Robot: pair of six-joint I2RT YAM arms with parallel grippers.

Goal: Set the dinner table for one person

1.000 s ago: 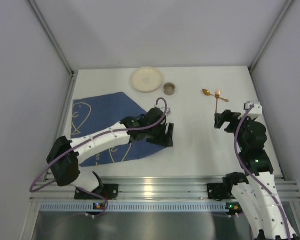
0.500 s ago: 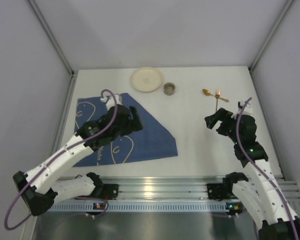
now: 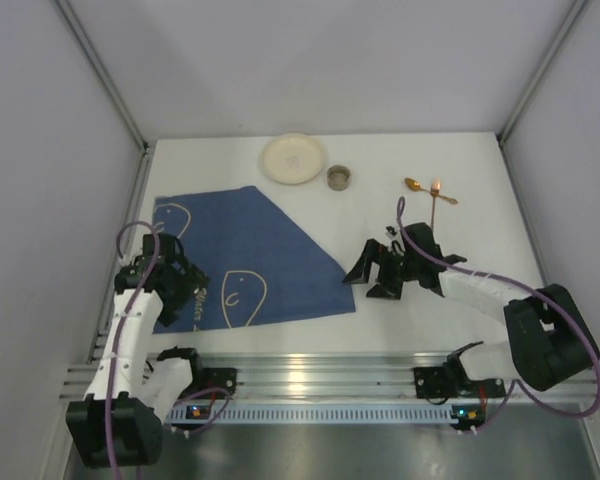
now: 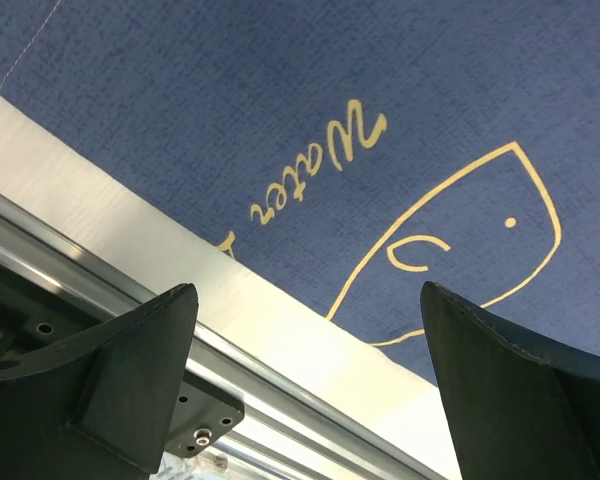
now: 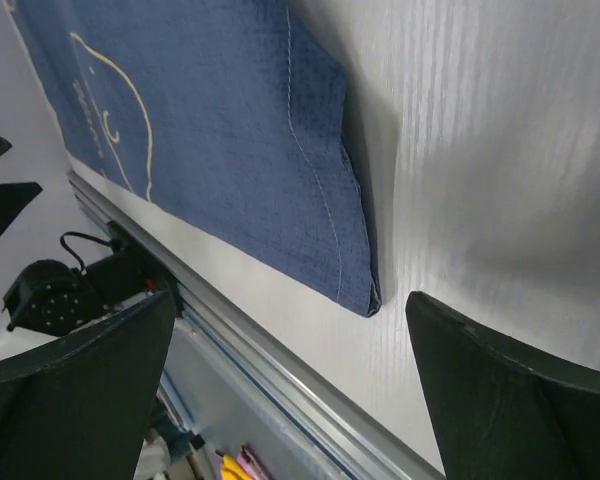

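The left claw (image 3: 168,284) hangs released, its 2 fingers spread wide with nothing between them, low over the near-left part of the blue cloth (image 3: 250,250), close to where the cream fish outline and lettering run. The right claw (image 3: 372,280) is likewise released and empty, its jaws wide apart, just beside the cloth's near-right corner, which in the right wrist view looks doubled over along its edge and sits slightly proud of the surface. Both work over the white table (image 3: 430,325), which spreads under everything, with its ribbed rail (image 3: 310,375) along the near edge by the arm bases. The cloth lies flat on the left half of the table but skewed, its far edge running on a slant. Well beyond it, at the far side, sit a pale plate (image 3: 293,158), a small round cup (image 3: 340,178) just to the plate's right, and gold cutlery (image 3: 427,190) further right; whether that is 2 pieces or more is hard to tell. By my reading, the step in hand is laying the cloth as a placemat, with none of the tableware yet placed. The next move probably calls for the right claw to nip that folded corner and draw it square, or else reach back for the plate and carry it onto the cloth's middle.
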